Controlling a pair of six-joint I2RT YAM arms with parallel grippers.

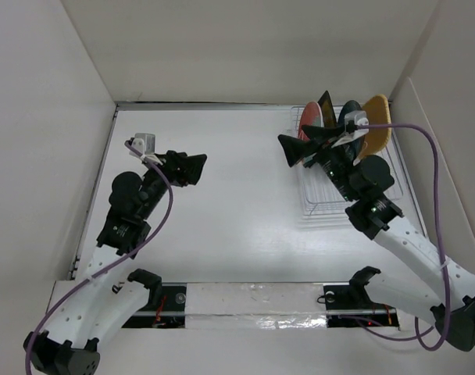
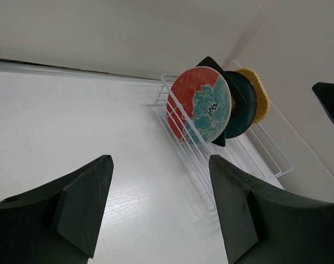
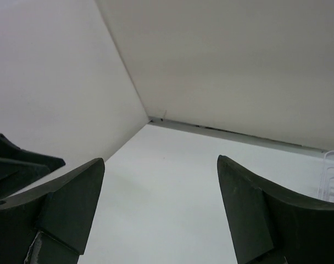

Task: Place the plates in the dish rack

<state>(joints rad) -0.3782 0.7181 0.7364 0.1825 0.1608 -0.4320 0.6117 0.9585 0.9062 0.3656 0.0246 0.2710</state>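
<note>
The plates (image 2: 211, 104) are standing on edge in the dish rack (image 1: 331, 208), facing left, while the left pincer (image 2: 160, 165) is partly open and the right pincer (image 3: 160, 162) is gaping wide, both empty.

plates (image 2: 202, 104) stand on edge in the white wire dish rack (image 2: 198, 159)

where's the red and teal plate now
The red-and-teal plate stands in the dish rack at the table's far right, its leftmost plate in the top view, beside the black-rimmed square plate.
</note>
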